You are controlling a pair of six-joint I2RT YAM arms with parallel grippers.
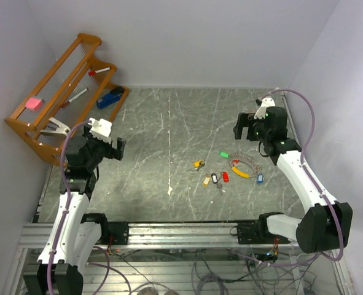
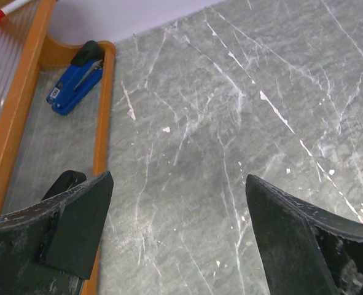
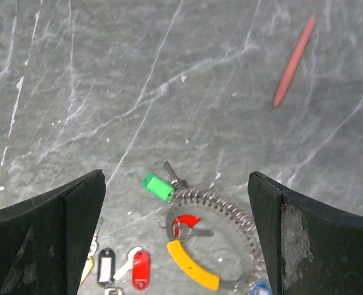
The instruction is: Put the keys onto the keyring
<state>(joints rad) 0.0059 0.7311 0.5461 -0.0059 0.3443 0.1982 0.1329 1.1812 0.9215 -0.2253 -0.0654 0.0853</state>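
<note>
In the top external view, the left tool hangs over the 9 o'clock side of the table with its fingers spread and nothing between them. The right tool hovers toward 2 o'clock, equally spread and empty. The keys lie loose on the table at about 4 o'clock from its middle, with green, yellow, red, black-and-white and blue tags. The keyring lies among them toward their 3 o'clock side, and both are well apart from either tool. A wooden rack stands at 10 o'clock with a blue stapler in it. In the left wrist view, the two dark fingers stand wide over bare grey marbled table, with the stapler at 10 o'clock inside the rack's frame. In the right wrist view, the fingers stand wide too. Between them at 6 o'clock lies the keyring with its orange-yellow band and coiled wire. A green-tagged key sits just beside its 11 o'clock edge, and red and black-and-white tagged keys lie at 7 o'clock. A red pen lies at 1 o'clock.
</note>
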